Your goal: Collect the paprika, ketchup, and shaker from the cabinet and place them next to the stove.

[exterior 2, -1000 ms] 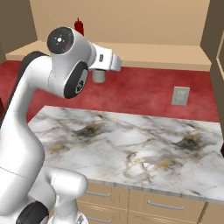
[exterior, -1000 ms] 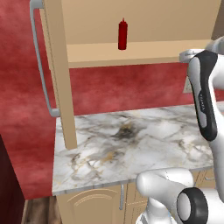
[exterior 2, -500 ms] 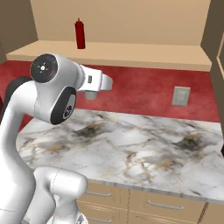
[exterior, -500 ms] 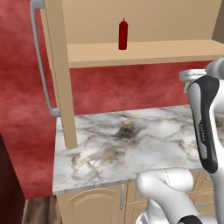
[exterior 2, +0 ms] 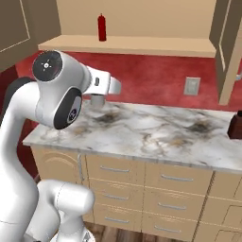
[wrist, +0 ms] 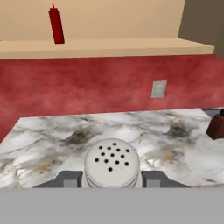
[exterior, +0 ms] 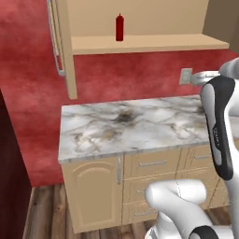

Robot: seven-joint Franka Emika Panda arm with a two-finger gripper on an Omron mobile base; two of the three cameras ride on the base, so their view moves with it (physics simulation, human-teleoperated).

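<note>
Gripper [wrist: 112,180] clamped on shaker [wrist: 112,164], perforated top between jaws. Ketchup [wrist: 55,25] on cabinet shelf [wrist: 131,47], above and ahead-left of jaws. Paprika [wrist: 216,127] on counter [wrist: 175,144], ahead-right. Carry shaker upright, low, steady; set down just beside paprika, no knock.

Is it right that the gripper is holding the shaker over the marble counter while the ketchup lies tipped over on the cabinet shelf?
Not quite. The ketchup stands upright on the cabinet shelf, as the hand view shows. The rest holds: the gripper is shut on the shaker over the marble counter.
</note>
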